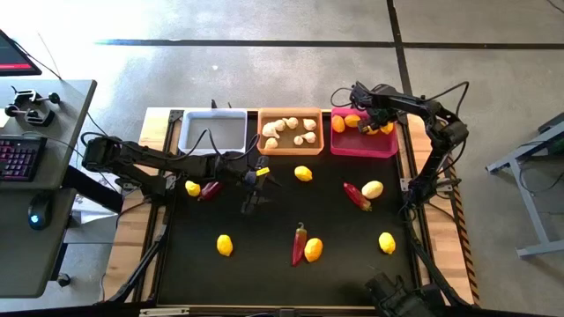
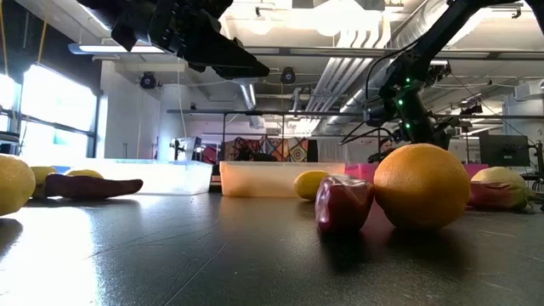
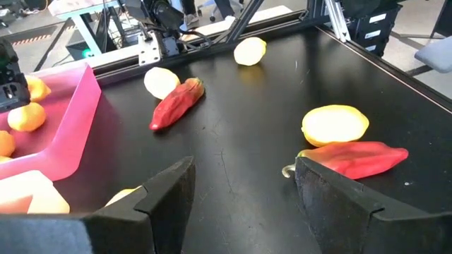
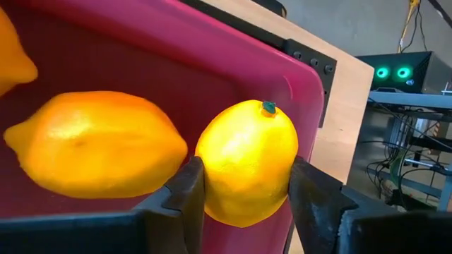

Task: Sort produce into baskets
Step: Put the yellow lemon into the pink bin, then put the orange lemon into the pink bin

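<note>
Three baskets stand in a row at the table's far edge: white (image 1: 212, 130), orange (image 1: 291, 130) with garlic bulbs (image 1: 291, 129), and magenta (image 1: 363, 141) with lemons. My right gripper (image 1: 377, 121) reaches into the magenta basket (image 4: 233, 49) and is shut on a lemon (image 4: 247, 162), beside another lemon (image 4: 92, 144). My left gripper (image 1: 256, 195) hovers open and empty above the black mat, right of a lemon (image 1: 193, 187) and a chili (image 1: 210, 189); it also shows in the left wrist view (image 3: 244, 190). More lemons and chilies lie on the mat. My right gripper pinches the lemon across its middle, one finger (image 4: 185, 201) on each side (image 4: 212, 176). The fingers come from above into the basket's far right corner. The lemon's stem end (image 4: 268, 107) points away from the wrist. Whether it rests on the basket floor is hidden.
Loose on the mat are lemons (image 1: 303, 173) (image 1: 225, 245) (image 1: 387, 242), a lemon and chili pair at right (image 1: 373, 188) (image 1: 357, 195), and another pair near the front (image 1: 313, 249) (image 1: 300, 242). A desk with a keyboard (image 1: 18, 157) stands left of the table.
</note>
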